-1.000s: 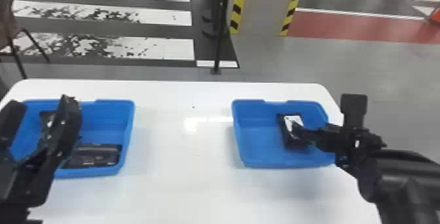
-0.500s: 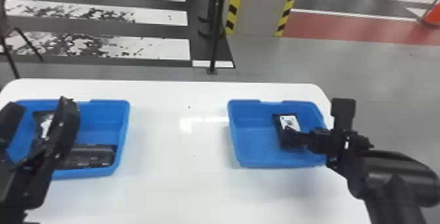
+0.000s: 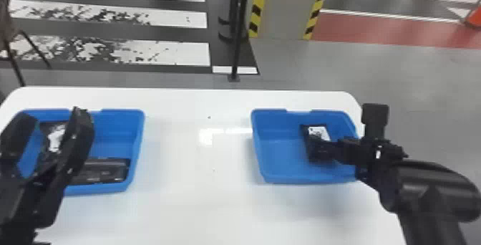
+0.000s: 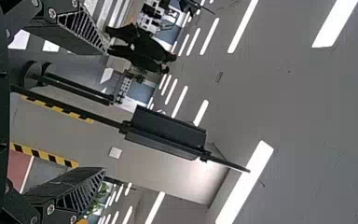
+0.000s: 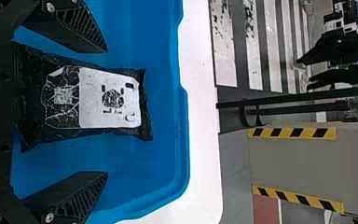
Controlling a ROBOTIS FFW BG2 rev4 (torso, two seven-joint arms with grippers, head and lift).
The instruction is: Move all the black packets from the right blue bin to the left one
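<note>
In the head view, a white table (image 3: pixel 200 205) is carrying two blue bins. Inside the right bin (image 3: pixel 281 154), a black packet with a white label (image 3: pixel 318 131) is lying beneath the right end effector (image 3: pixel 315 147). Inside the left bin (image 3: pixel 116 129), a second labelled packet (image 3: pixel 55 137) is lying partly hidden by the left end effector (image 3: pixel 55 113), and a dark packet (image 3: pixel 107 171) is resting near the bin's near side.

The right wrist view is giving a closer look: the right end effector's two fingers (image 5: pixel 77 28) are standing open, one on each side of the right bin's packet, with blue showing between each fingertip and the packet's edges. Dark print is marking its white label (image 5: pixel 109 100), and clear, crinkled film is covering a patch beside the label.

The left wrist view is facing upward past a black pole (image 4: pixel 74 109) to bright ceiling lights (image 4: pixel 244 182); the left end effector's fingers are spreading wide open there, with nothing between them gripped.

The right arm (image 3: pixel 429 190) is extending in from the right side, lying across the right bin's outer rim. The left arm (image 3: pixel 21 205) is coming from the lower left corner, its fingers pointing away from the robot, above the left bin.
</note>
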